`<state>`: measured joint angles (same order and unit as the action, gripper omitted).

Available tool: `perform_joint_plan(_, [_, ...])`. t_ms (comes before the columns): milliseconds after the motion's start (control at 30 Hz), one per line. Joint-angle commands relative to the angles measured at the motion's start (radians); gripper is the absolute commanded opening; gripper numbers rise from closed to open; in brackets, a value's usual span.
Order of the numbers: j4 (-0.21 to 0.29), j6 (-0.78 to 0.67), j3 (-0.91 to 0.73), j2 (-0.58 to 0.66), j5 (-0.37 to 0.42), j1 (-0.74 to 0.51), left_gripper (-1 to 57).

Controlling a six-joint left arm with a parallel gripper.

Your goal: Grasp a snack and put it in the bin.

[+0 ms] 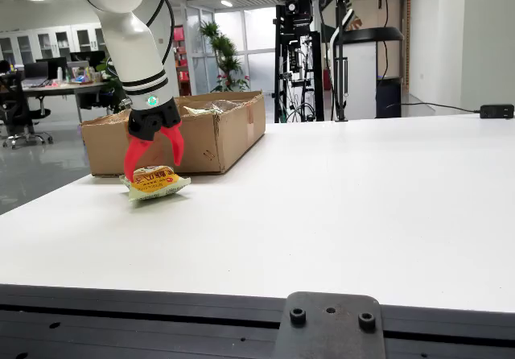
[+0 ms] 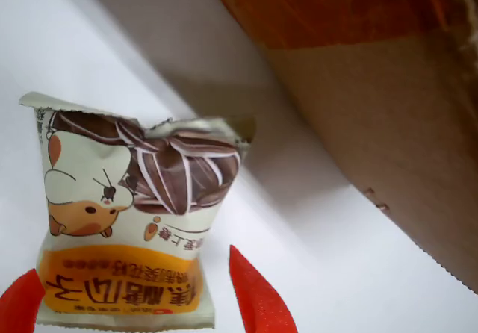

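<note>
A yellow and cream snack packet [image 1: 156, 183] lies flat on the white table [image 1: 346, 206] just in front of the cardboard bin [image 1: 216, 134]. My gripper [image 1: 153, 164] hangs right above it, its red fingers [image 1: 134, 156] spread open on either side of the packet's top. In the wrist view the packet [image 2: 131, 225] shows a cartoon hamster and sunflower seeds, with the two red fingertips [image 2: 258, 296] flanking its lower orange end without pressing on it. The bin wall [image 2: 381, 116] rises to the upper right.
The open cardboard bin holds some crumpled wrapping. Behind the table stand a black equipment rack [image 1: 298, 61], office desks and chairs at the left, and a black power adapter [image 1: 496, 111] on the table's far right edge. A black mounting plate [image 1: 330, 327] sits at the near edge.
</note>
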<state>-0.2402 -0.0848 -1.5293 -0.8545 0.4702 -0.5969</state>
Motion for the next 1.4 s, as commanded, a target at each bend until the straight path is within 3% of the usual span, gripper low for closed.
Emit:
perform_joint_plan(33, [-0.001, -0.007, 0.000, -0.011, -0.010, -0.001, 47.7])
perform_joint_plan(1400, [-0.007, -0.020, 0.000, -0.032, -0.012, 0.042, 47.5])
